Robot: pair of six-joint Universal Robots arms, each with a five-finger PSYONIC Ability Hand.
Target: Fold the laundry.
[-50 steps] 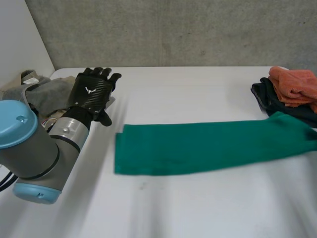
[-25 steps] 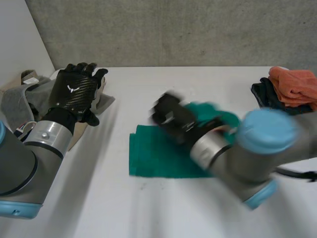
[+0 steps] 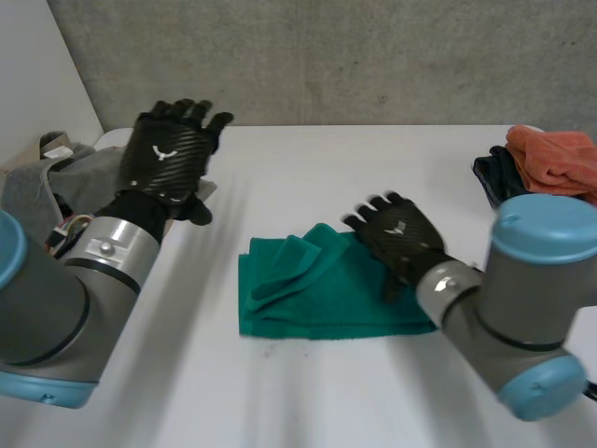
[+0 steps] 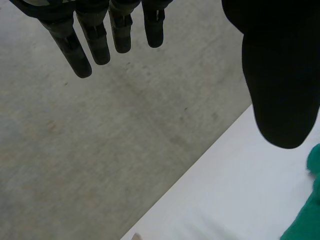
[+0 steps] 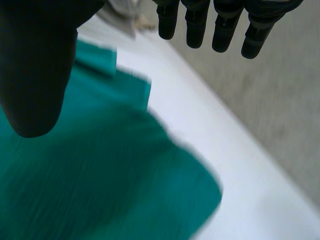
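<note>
Head view: one green cloth [image 3: 317, 294] lies folded mid-bench [image 3: 373, 168]. The right hand [image 3: 399, 235] is over its right end, fingers relaxed and holding nothing. The left hand [image 3: 168, 159] hangs well apart, fingers straight, with a white emblem on its back. One grey pile [image 3: 56, 182] lies at the left edge. One orange cloth [image 3: 555, 159] tops one dark cloth [image 3: 499, 177] at the right edge.
Left wrist view: fingers [image 4: 75, 45] straight, a corner of the green cloth [image 4: 305, 220] near the thumb.
Right wrist view: loose fingers [image 5: 225, 25] above the green cloth [image 5: 100, 190].

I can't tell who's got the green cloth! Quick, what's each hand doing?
Left hand: open, holding nothing.
Right hand: open, fingers straight over the green cloth, not gripping it.
</note>
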